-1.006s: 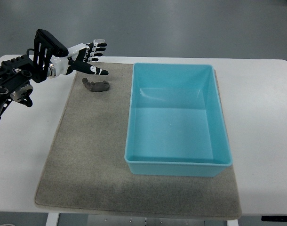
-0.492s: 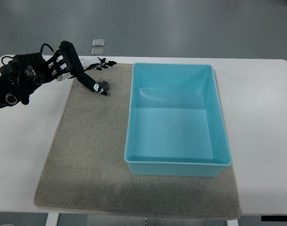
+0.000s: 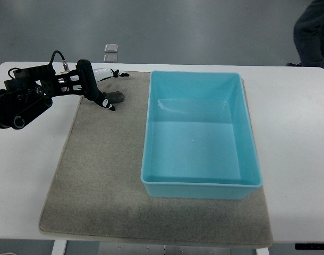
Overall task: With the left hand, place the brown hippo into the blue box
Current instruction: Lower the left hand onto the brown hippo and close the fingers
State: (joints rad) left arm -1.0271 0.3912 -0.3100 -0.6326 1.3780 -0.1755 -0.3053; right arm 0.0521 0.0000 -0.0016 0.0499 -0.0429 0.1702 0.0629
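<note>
The brown hippo (image 3: 116,97) lies on the grey mat (image 3: 103,170) near its far left corner, just left of the blue box (image 3: 200,133). My left hand (image 3: 110,89) has come down over the hippo's left end. Its thumb (image 3: 107,103) rests on the near side of the toy, while the fingers (image 3: 118,74) stretch out past the far side, apart from it. They stay spread and do not close on the hippo. Part of the toy is hidden under the hand. The box is open-topped and empty. No right arm shows.
The mat and box sit on a white table (image 3: 295,133). A person's dark trouser leg (image 3: 313,29) shows at the top right corner, beyond the table. A small clear object (image 3: 111,48) lies on the floor behind the table.
My left hand has dropped from above the mat's far edge down onto the hippo, with the arm swinging lower and further right. A person has appeared at the top right.
</note>
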